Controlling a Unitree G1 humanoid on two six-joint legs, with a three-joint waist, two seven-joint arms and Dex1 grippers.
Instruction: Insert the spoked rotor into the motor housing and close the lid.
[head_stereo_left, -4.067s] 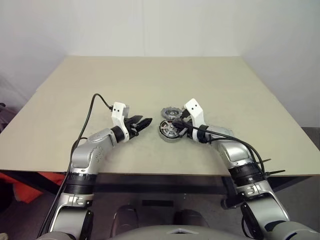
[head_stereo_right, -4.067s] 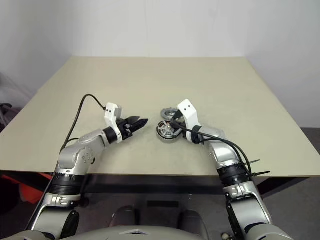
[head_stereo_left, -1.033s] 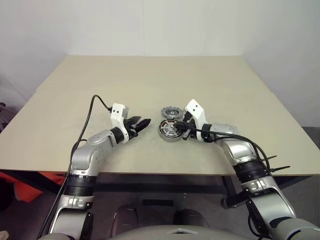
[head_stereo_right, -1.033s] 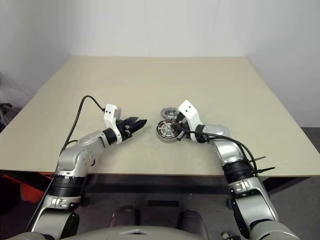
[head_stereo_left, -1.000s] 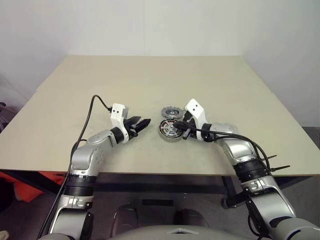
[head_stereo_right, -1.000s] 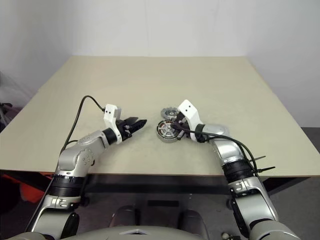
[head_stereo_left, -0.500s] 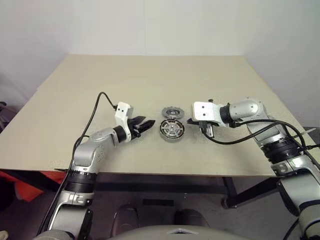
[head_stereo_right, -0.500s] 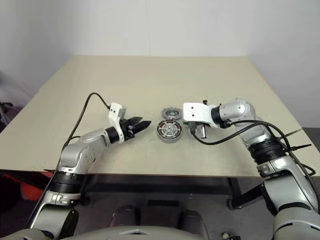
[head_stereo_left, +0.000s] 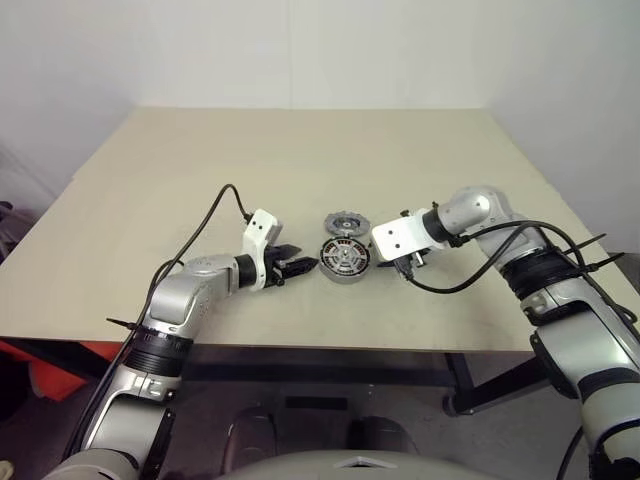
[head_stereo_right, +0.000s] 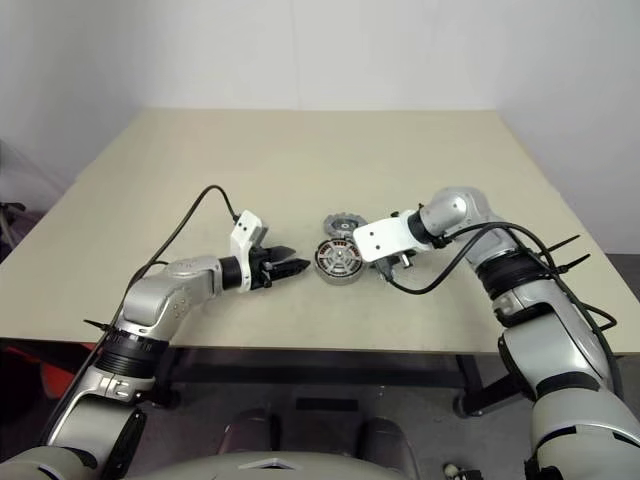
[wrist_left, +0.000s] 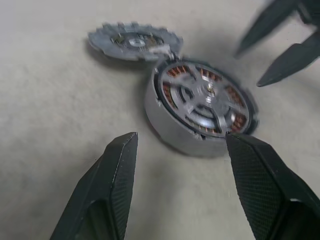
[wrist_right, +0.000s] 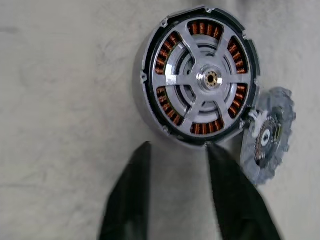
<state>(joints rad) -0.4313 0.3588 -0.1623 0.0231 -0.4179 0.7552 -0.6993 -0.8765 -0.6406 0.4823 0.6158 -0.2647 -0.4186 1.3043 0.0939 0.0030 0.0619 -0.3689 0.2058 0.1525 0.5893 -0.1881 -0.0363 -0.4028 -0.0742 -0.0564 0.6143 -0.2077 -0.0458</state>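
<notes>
The motor housing (head_stereo_left: 344, 259) lies flat near the table's front middle, a silver shell with copper windings under a silver spoked face and centre hub (wrist_right: 209, 78). The lid, a smaller dark-grey toothed disc, lies flat just behind it and touches its rim; a small white piece (wrist_right: 257, 121) shows where they meet. My left gripper (head_stereo_left: 305, 266) stands open just left of the housing, pointing at it. My right gripper (wrist_right: 178, 149) hangs open just right of the housing, nothing between its fingers.
The beige table (head_stereo_left: 300, 160) stretches wide behind and to both sides of the parts. Its front edge (head_stereo_left: 300, 348) runs close below both arms. Black cables loop off each wrist.
My right gripper has turned, moved a little to the right, and opened. My left gripper has moved right, closer to the housing. Housing and lid lie where they were.
</notes>
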